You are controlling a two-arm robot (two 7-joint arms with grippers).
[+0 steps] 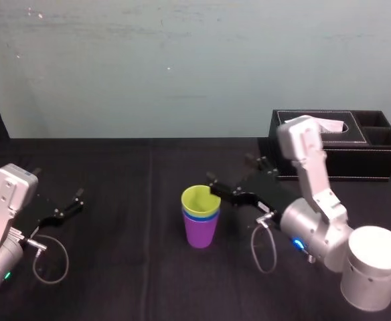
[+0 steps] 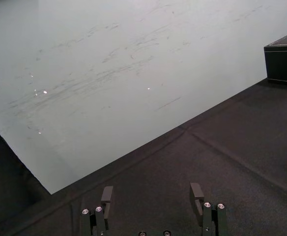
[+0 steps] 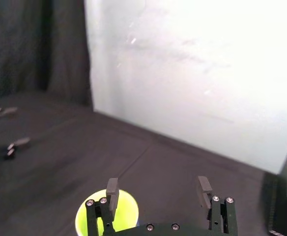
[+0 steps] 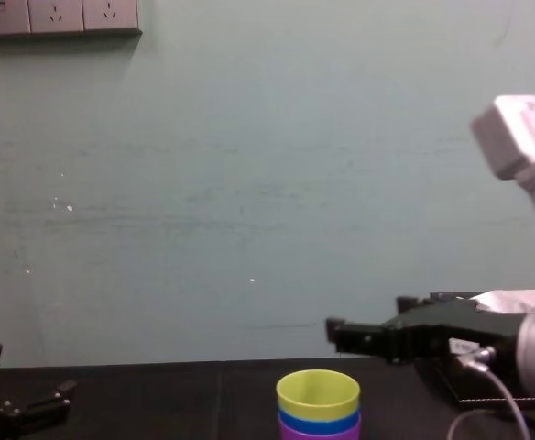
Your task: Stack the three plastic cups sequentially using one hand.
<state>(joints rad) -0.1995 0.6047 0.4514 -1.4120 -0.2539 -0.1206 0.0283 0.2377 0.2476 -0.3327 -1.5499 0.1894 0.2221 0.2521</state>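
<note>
R gripper level, jaws open, by stacked cups; L gripper idle.

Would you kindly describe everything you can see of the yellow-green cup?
The yellow-green cup is a smooth, tapered, plastic-looking tumbler, upright with its mouth open, apparently empty. It sits nested in the blue cup, which is itself inside the purple cup, so mainly its rim and upper band show. The stack stands mid-table on the black cloth. One finger of the open right gripper lies at its rim; contact cannot be told.
</note>
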